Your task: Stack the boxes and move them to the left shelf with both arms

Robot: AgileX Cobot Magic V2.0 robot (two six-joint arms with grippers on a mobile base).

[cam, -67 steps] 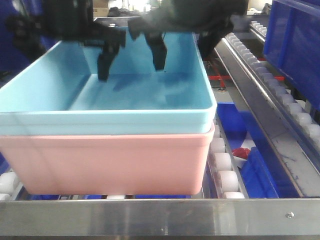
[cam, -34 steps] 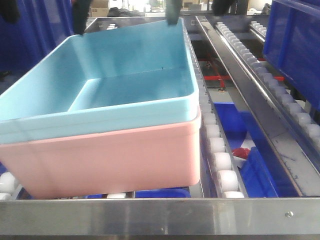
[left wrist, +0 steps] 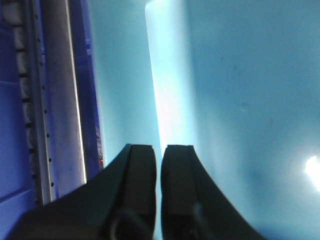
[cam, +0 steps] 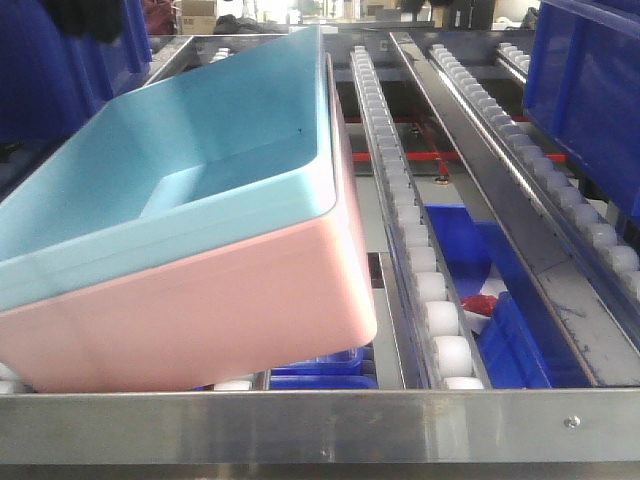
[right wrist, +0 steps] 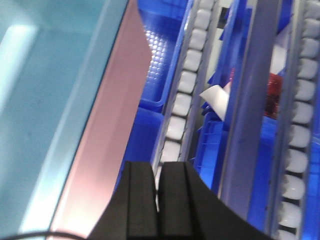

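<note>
Tilting more steeply than half a second ago and swinging leftward — light blue bin (cam: 190,170) nested inside salmon pink bin (cam: 200,310), right side now riding high, left side dipping low toward the frame edge. Uncovering more of the white rollers (cam: 440,330) and rails of the left shelf (cam: 300,425) than before. Sitting over the front of the shelf, just behind its steel front bar, pink base corner hanging above dark blue bins (cam: 500,340) below the rails. Showing almost nothing of the arms from the front — only dark shapes at the top edge. Hovering over the light blue interior, left gripper (left wrist: 159,175) with fingers nearly together, a thin gap between, nothing in it. Hanging beside the pink wall and above a roller row, right gripper (right wrist: 157,195) with fingers likewise pressed close, gripping nothing.
</note>
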